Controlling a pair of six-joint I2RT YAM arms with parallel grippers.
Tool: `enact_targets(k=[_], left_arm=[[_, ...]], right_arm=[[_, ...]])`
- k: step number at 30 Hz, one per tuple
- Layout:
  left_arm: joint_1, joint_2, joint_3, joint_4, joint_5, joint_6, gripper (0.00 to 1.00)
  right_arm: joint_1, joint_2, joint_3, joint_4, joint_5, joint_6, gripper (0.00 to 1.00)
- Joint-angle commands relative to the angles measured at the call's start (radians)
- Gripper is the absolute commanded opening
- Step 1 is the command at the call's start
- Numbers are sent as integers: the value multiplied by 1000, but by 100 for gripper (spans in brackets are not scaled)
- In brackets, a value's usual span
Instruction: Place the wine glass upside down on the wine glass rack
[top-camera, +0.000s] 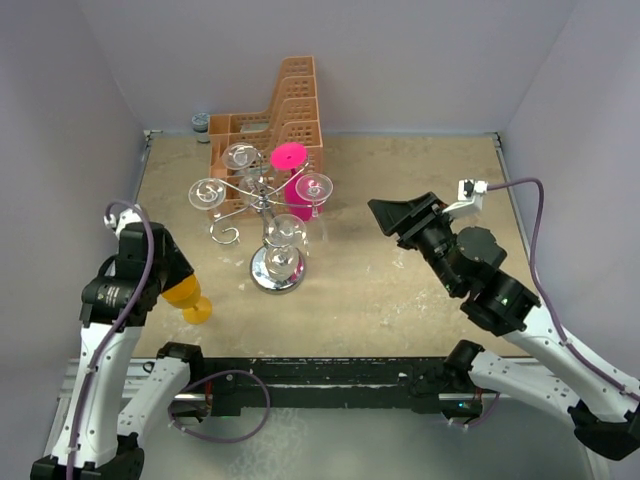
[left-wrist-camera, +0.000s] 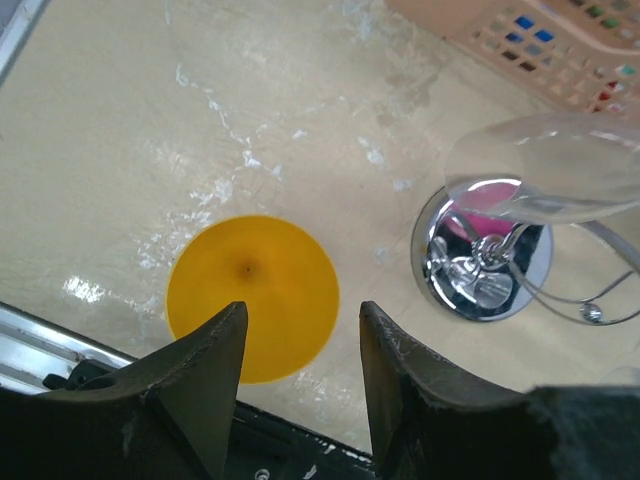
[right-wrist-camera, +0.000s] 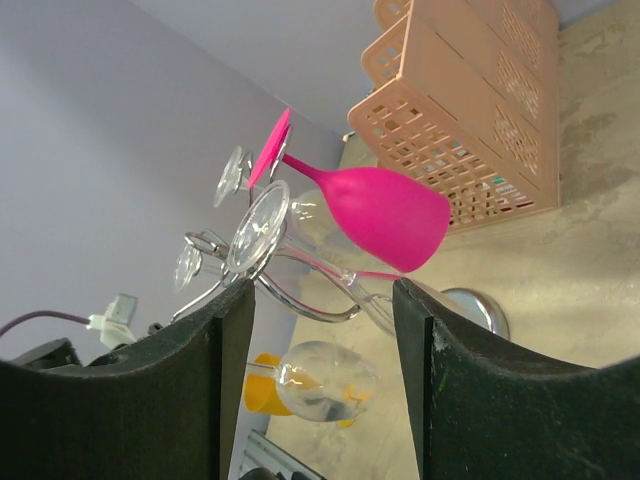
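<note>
The silver wire rack (top-camera: 262, 196) stands mid-table on its round chrome base (left-wrist-camera: 480, 262). Several clear glasses hang from it bowl down, as does a pink glass (top-camera: 303, 190) on its far side. A yellow wine glass (top-camera: 188, 296) sits on the table left of the rack, and its open bowl faces the left wrist camera. My left gripper (left-wrist-camera: 300, 330) is open just above it, holding nothing. My right gripper (top-camera: 392, 214) is open and empty, right of the rack and apart from it. It faces the pink glass (right-wrist-camera: 385, 212) and the wire arms (right-wrist-camera: 300, 300).
An orange perforated stepped basket (top-camera: 290, 100) stands against the back wall behind the rack; it also shows in the right wrist view (right-wrist-camera: 470, 120). A small dark jar (top-camera: 201, 122) sits in the back left corner. Walls close three sides.
</note>
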Motion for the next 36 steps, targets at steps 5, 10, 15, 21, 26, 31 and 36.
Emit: enact_targets(k=[5,10,15,21,26,31,36], left_arm=[[-4,58,-123,95,90,40,46],[-4,90,-161,153,109,41,46],[-4,122,-193,139,4,13,35],[-4,118,-150,84,-70,7,7],[-4,104,-83,40,-98,7,0],[-4,76,61,-16,-182,-6,0],[-4,60,298,35,-354,-15,0]], right_arm=[[2,19,11,59,31,53,59],[2,14,19,62,31,43,59],[2,5,16,49,37,44,59],[2,-12,12,59,23,42,58],[2,-17,18,63,7,33,58],[2,-23,18,79,-20,28,58],[2,-18,25,152,-65,-1,59]])
